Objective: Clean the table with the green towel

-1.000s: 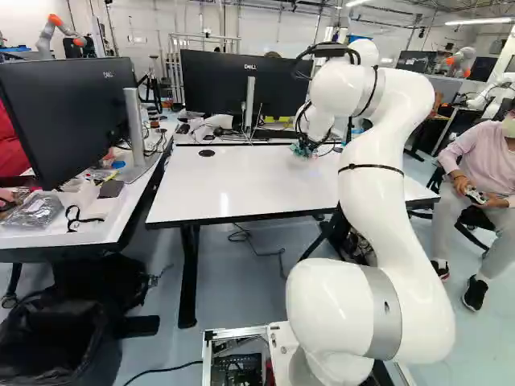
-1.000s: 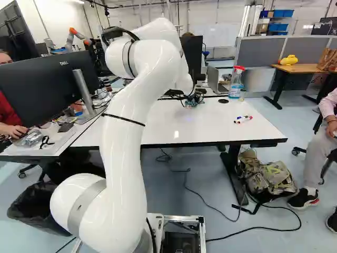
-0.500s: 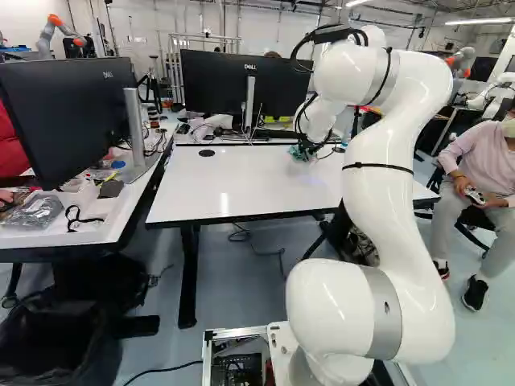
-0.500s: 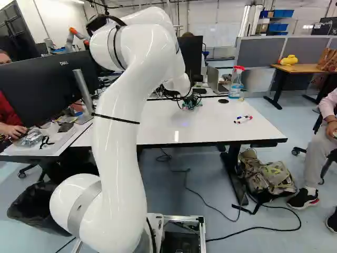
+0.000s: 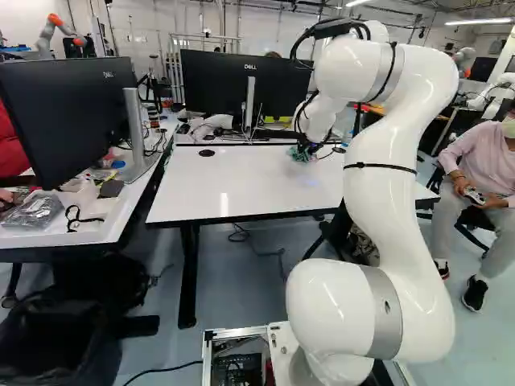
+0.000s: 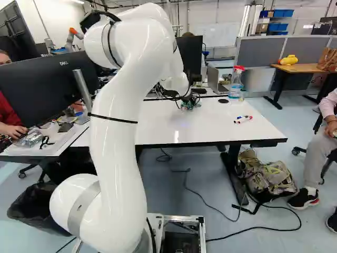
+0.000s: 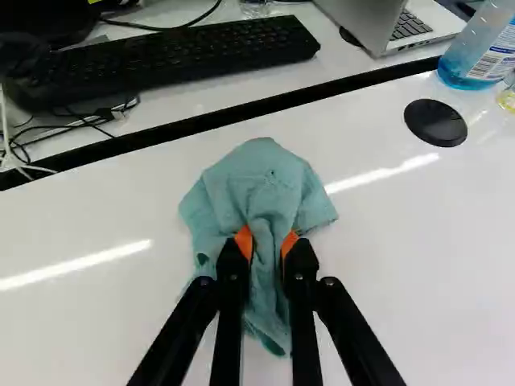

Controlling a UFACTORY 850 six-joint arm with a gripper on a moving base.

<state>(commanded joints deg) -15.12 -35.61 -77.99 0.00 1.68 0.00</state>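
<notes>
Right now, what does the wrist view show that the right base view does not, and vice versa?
Only the wrist view shows the orange pads of the end effector gripping the green towel. Only the right base view shows the markers on the table and the backpack. Both show the green towel, table, spray bottle, laptop and black disc.

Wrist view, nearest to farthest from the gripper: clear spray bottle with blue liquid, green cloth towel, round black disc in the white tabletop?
1. Green cloth towel: gripped between the gripper's fingers.
2. Round black disc: ahead, off to one side.
3. Clear spray bottle with blue liquid: same side, just beyond the disc.
</notes>
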